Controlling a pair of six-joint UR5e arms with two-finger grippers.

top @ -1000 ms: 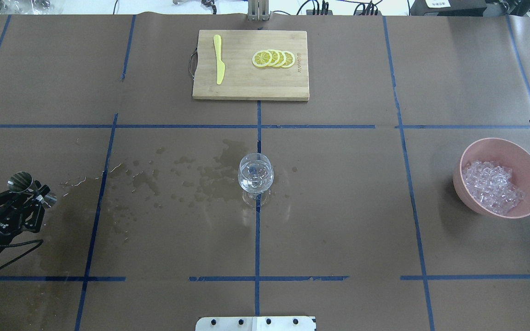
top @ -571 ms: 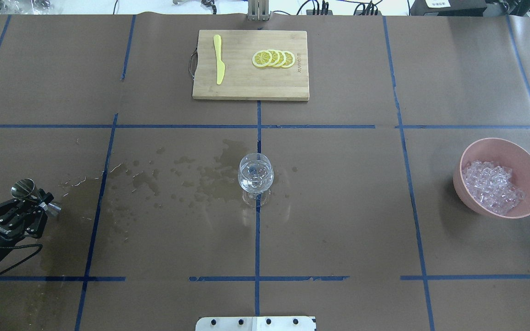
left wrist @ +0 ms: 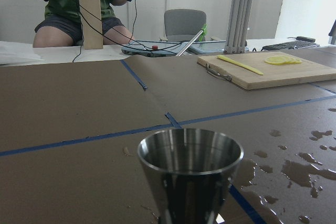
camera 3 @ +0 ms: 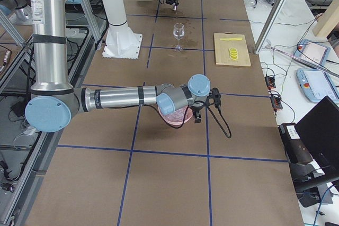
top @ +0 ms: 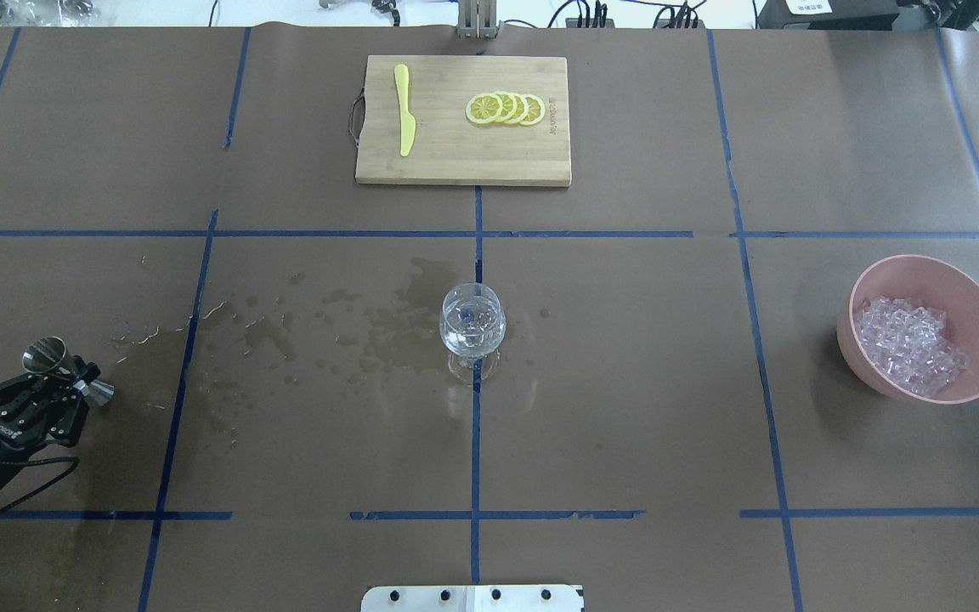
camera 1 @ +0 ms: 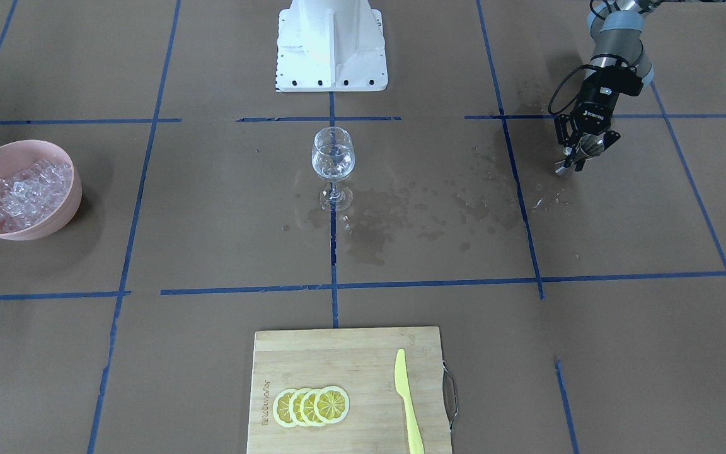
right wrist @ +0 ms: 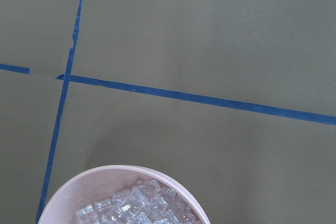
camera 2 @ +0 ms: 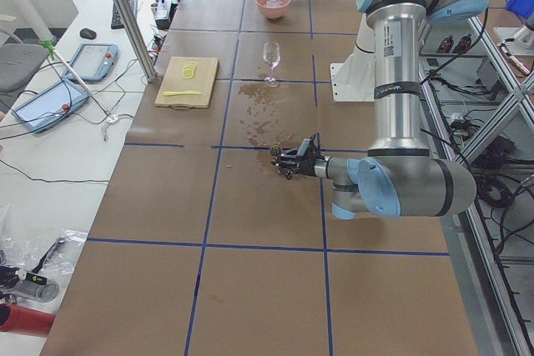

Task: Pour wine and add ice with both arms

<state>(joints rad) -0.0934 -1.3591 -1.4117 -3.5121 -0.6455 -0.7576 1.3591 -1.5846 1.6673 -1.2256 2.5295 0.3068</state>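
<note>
Wine (top: 472, 337): a small amount of clear liquid is sitting low in the bowl of a stemmed glass (camera 1: 333, 157). The glass is standing upright on the centre tape line, mid-table. Dark wet stains (top: 370, 327) are spreading over the brown paper from the glass toward the robot's left.

Ice (top: 910, 342): many clear cubes are lying heaped in a pink bowl (top: 851, 338) on the robot's right, well apart from the glass. The bowl is sitting flat on the table.

Left gripper (top: 75, 376): its fingers are clamping the waist of a steel jigger (left wrist: 189, 167) low over the wet paper at the far left; whether the jigger is touching the paper cannot be told. Whether anything is in the jigger's cup cannot be told either.

Right gripper (camera 3: 196, 117): it is hanging over the bowl's rim. The finger spread cannot be told.

Far edge: a wooden cutting board (top: 455, 163) is carrying four overlapping lemon slices (top: 506, 109) and a yellow knife (top: 404, 110).
</note>
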